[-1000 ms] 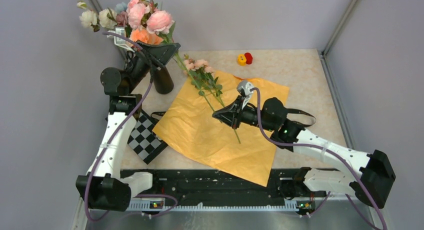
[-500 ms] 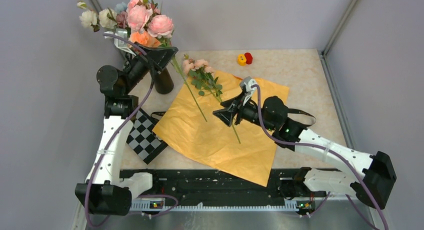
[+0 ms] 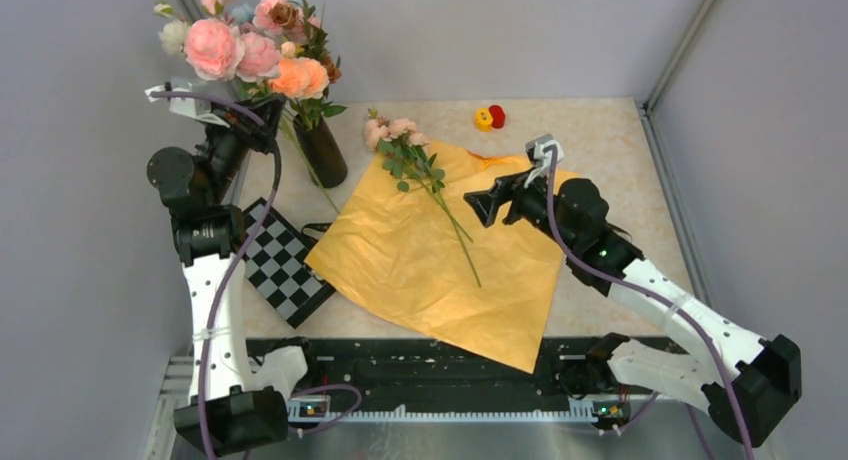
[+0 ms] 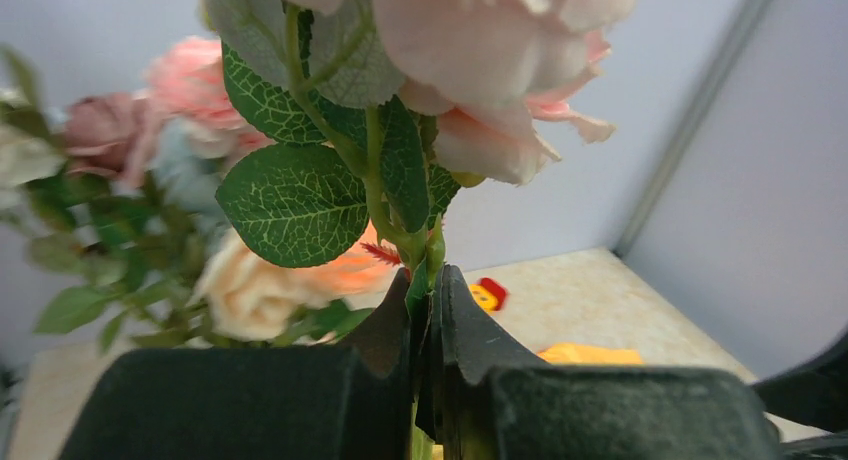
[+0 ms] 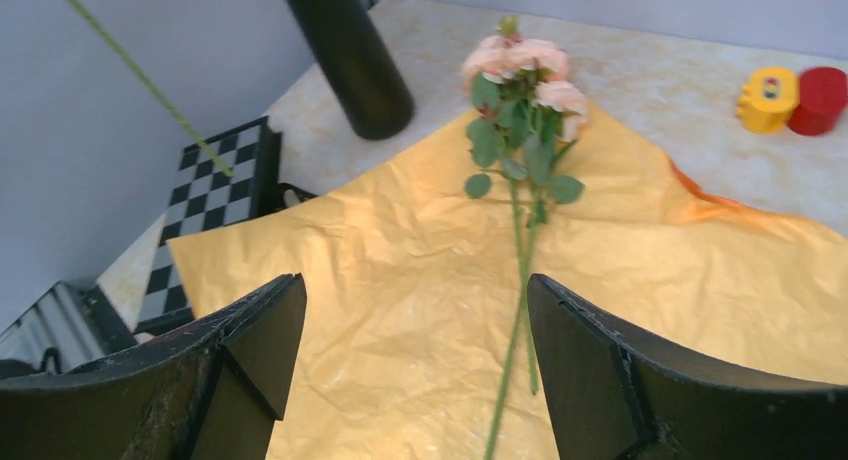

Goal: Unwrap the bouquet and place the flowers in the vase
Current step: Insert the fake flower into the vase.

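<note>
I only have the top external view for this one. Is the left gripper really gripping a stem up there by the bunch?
Observer: Yes. In the left wrist view the left gripper is shut on a green stem just under a pale pink rose.
Operator: Anything in the right gripper?
Observer: No. In the right wrist view its fingers stand wide apart and empty above the orange paper, where the other flowers lie.

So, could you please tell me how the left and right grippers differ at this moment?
The left gripper is shut on a rose stem; the right gripper is open and empty. The left gripper is raised beside the vase; the right gripper hangs over the orange paper. Both have black fingers.
</note>
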